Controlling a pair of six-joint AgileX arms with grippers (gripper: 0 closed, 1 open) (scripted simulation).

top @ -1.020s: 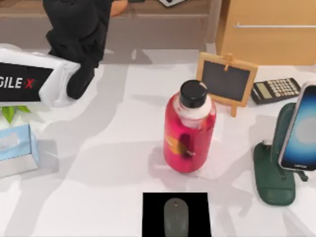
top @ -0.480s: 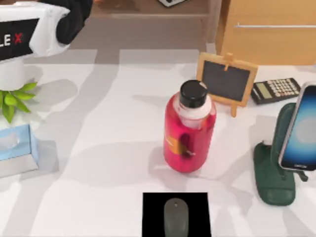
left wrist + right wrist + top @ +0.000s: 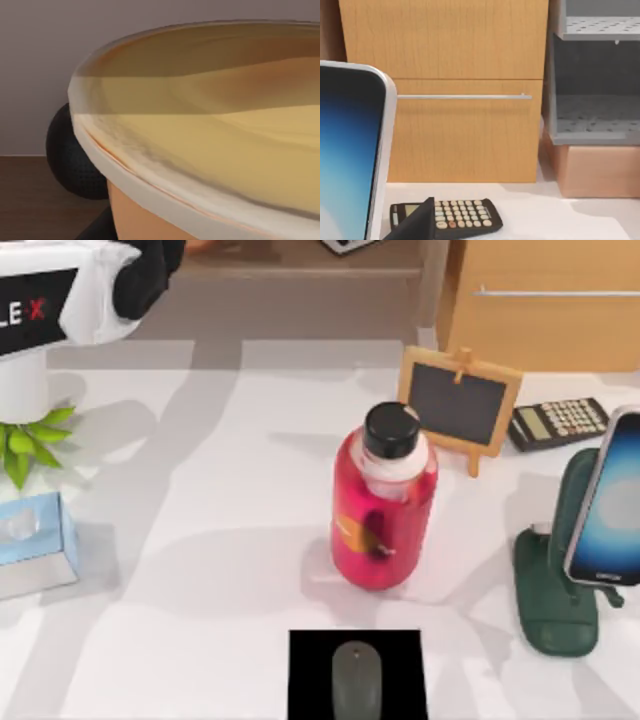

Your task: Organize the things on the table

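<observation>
One arm works: the left arm is up by the shelf, its end effector right against the orange cup. Whether it grips, I cannot tell. Keep the cup upright and move slowly.

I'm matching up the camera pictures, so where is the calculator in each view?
Top view: calculator at right rear, just right of the small chalkboard.
Right wrist view: calculator lying in front of the drawer cabinet, beside the smartphone.
Shared landmark: the drawer cabinet with its long handle.
</observation>
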